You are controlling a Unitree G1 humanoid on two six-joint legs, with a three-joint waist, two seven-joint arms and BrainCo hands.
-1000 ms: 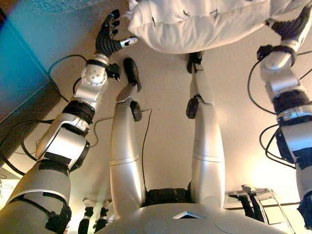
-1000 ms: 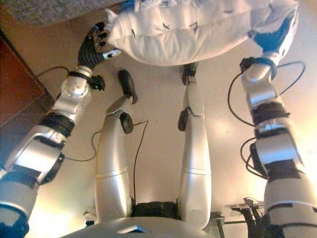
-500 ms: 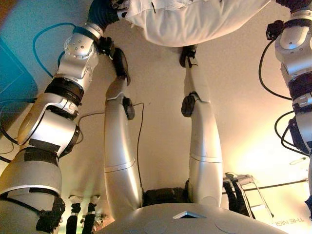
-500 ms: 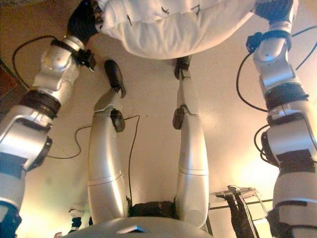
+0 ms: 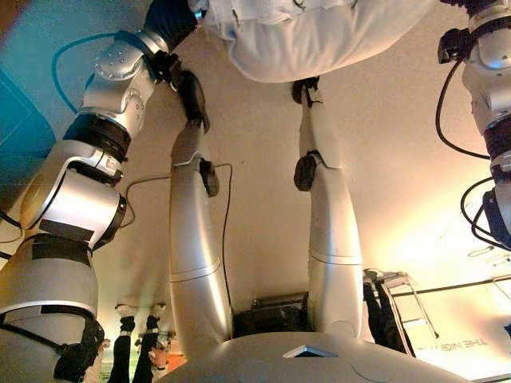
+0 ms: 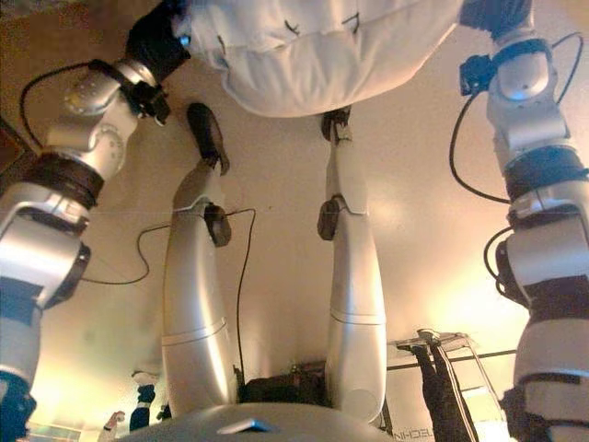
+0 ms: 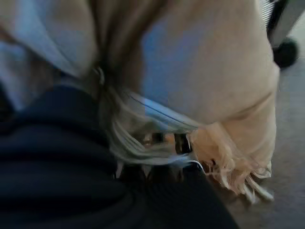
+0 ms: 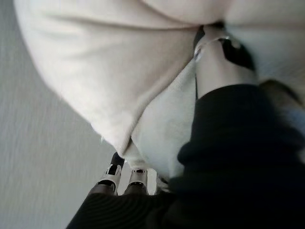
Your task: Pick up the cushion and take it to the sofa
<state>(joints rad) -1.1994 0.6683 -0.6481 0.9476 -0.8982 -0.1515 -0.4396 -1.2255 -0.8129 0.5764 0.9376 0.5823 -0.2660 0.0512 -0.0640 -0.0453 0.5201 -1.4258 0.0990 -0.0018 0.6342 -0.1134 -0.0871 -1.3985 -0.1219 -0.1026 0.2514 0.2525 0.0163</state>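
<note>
A white cushion [image 5: 319, 40] with a fringed edge hangs at the top of both eye views, held up between my two hands above the floor. My left hand [image 5: 172, 16] grips its left end. In the left wrist view its fingers [image 7: 181, 143] are dug into the cushion [image 7: 205, 62] by the fringe. My right hand [image 6: 497, 14] is open against the right end. In the right wrist view its thumb [image 8: 214, 62] presses into the cushion [image 8: 95, 71] and its fingers [image 8: 124, 176] sit under it. The upper part of the cushion is out of view.
A dark teal block [image 5: 24, 96] lies along the floor on the left. A metal stand [image 5: 399, 295] is at the lower right. A person's legs [image 5: 132, 351] show at the lower left. The floor is pale beige.
My left hand, open beside the cushion a second ago, has closed on its left end. Both hands and the cushion have risen towards the top of the view.
</note>
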